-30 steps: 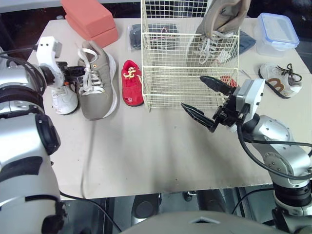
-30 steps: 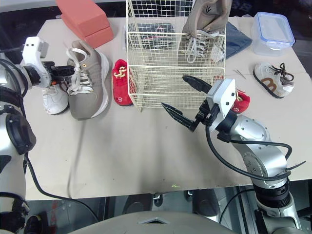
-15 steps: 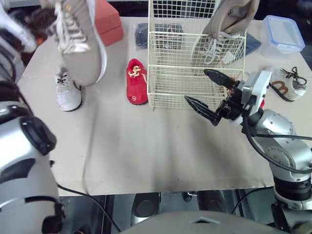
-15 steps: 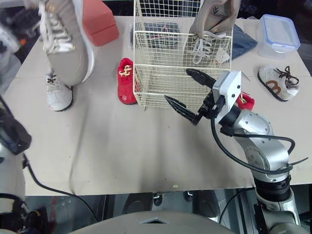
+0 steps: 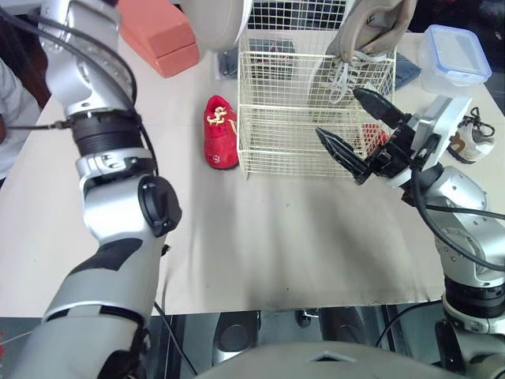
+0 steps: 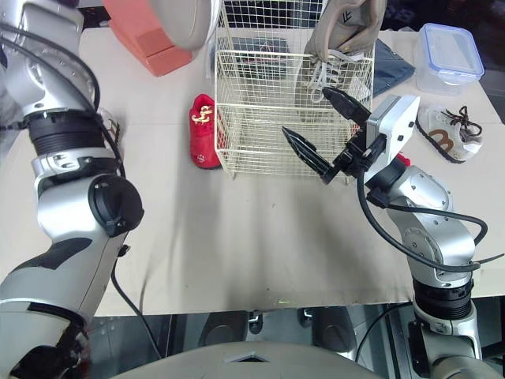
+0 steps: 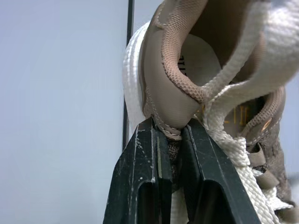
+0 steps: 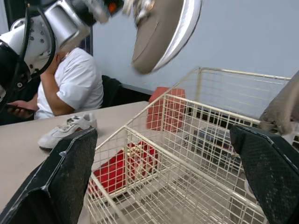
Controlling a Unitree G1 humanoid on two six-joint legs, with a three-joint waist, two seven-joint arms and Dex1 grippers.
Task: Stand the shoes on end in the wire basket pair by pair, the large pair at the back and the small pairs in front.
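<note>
At the left jaws, two black fingers (image 7: 140, 163) are clamped on the heel collar of the large tan shoe (image 7: 170, 91), with white lace trailing beside them. A second ago that shoe lay on the table (image 5: 260, 229) to the left of the wire basket (image 5: 280, 118). It now hangs high above the basket's left rear corner. Judgement: the second shoe of the large pair is in transit to the back row, and lowering it on end beside its mate is the step in hand.

The right jaws stand wide apart, holding nothing, just in front of the basket's right front corner. They have drawn closer to the basket over the same second.

Basket contents: one standing tan shoe (image 5: 369, 28), on end at the right rear. The left rear place and the front row are unfilled.

Outside the basket:
- a small red shoe (image 5: 219, 133) just beside its left wall
- a second red shoe (image 6: 401, 162) near its right wall
- a brown-and-white small shoe (image 6: 442, 130) farther right
- a white small shoe (image 8: 65, 131) well to the left

A lidded plastic box (image 5: 451, 54) stands to the basket's right rear; its contents cannot be told.
</note>
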